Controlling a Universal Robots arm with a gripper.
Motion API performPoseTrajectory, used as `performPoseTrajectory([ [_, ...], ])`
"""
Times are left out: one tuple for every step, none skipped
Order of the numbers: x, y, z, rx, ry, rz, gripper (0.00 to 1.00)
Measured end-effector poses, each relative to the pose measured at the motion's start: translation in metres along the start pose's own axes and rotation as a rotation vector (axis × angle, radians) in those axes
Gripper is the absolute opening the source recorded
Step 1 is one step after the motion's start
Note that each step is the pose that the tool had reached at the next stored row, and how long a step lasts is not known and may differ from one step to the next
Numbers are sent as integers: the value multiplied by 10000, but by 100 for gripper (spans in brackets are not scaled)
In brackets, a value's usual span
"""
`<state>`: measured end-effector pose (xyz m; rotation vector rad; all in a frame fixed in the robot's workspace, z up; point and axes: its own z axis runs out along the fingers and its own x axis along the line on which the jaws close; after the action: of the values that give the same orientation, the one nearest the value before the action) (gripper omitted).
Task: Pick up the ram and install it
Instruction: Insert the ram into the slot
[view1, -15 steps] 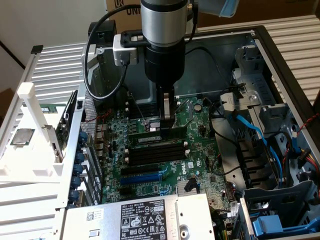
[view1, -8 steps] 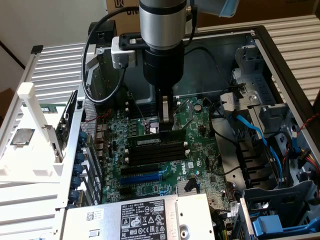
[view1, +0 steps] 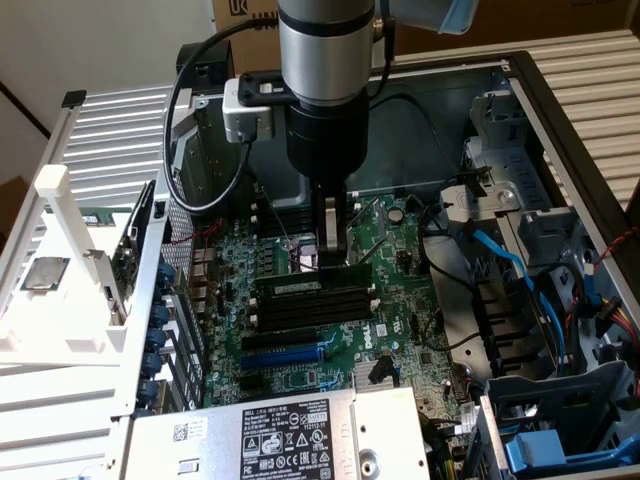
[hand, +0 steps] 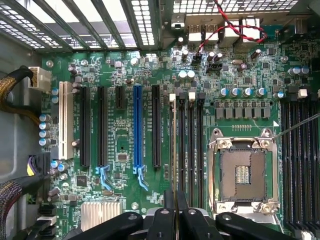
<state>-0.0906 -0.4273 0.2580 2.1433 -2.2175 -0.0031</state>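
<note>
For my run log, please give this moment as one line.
gripper: shut on ram | ram: on edge at memory slots, beside CPU socket | seated: cannot tell

The arm (view1: 325, 45) comes down from above, its last link a grey metal cylinder standing upright. Below it sits the black wrist (view1: 322, 140), also vertical, with a small white camera box (view1: 250, 108) clamped to its side on the exterior view's left. The gripper (view1: 330, 262) points straight down (no tilt that shows from outside). Its two slim fingers (view1: 326, 230) hang side by side with hardly a gap. In the wrist view the gripper (hand: 175, 195) shows black linkages spreading outward at the base, while the fingers (hand: 169, 212) run parallel, pinched on the thin edge of the ram (hand: 174, 150).
</note>
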Motion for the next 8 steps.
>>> performPoseTrajectory([
  [0, 0, 7, -25, 0, 7, 12],
  [0, 0, 14, -52, -1, 16, 12],
  [0, -1, 21, -85, -4, 23, 12],
  [1, -1, 26, -121, -10, 31, 12],
  [3, 0, 29, -146, -23, 36, 12],
  [4, 0, 29, -153, -34, 37, 12],
  [4, 0, 29, -154, -35, 37, 12],
  [5, -2, 30, -154, -50, 36, 12],
])
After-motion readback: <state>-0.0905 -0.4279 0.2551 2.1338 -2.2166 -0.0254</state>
